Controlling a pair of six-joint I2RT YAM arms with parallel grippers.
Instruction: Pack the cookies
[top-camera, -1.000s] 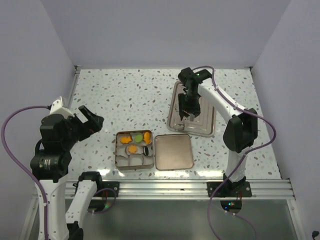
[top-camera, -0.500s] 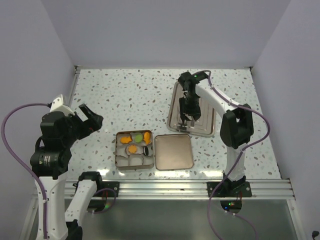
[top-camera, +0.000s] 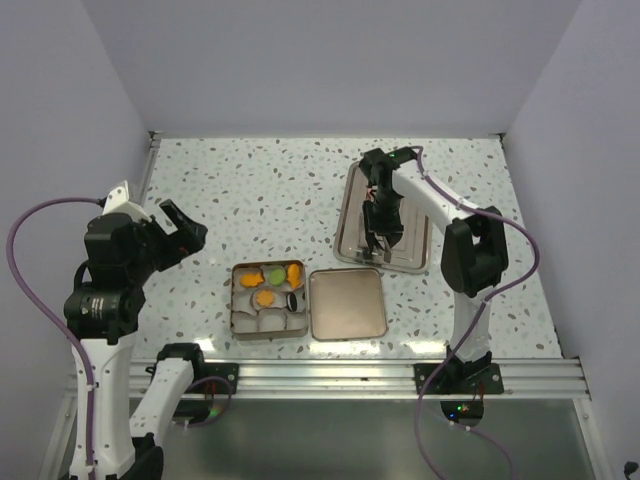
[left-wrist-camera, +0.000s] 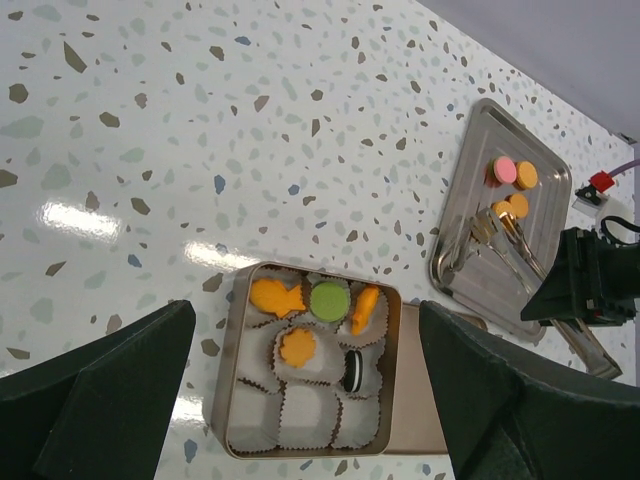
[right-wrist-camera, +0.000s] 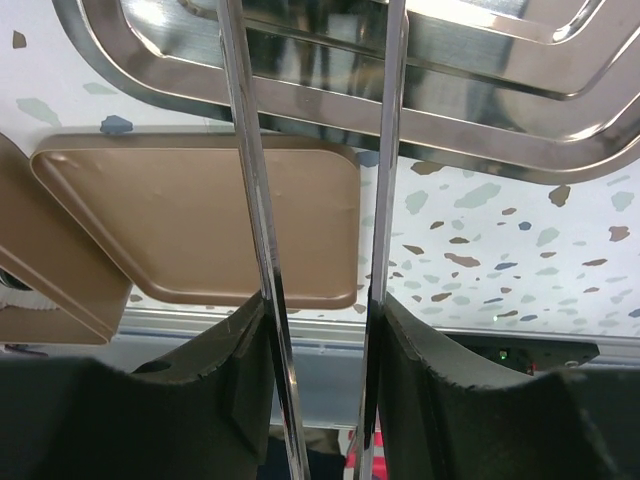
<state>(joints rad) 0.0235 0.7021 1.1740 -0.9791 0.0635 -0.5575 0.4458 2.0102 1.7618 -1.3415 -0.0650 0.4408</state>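
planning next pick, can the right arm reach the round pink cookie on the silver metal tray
Probably yes: the right gripper's metal tongs hang over that tray; nothing covers the pink cookie.

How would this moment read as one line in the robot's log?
left jaws: open, left of tin | right jaws: gripping tongs over tray | cookies: five in tin, several on tray

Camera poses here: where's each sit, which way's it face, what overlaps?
Top external: above and behind the bases, facing down at the table; left tool and right tool show.
Left wrist: high at left, facing down-right at tin and tray; own open fingers frame it.
Right wrist: low over the tray, facing down along the tongs to the lid; fingers clamp them.
Shared: tray in all three.
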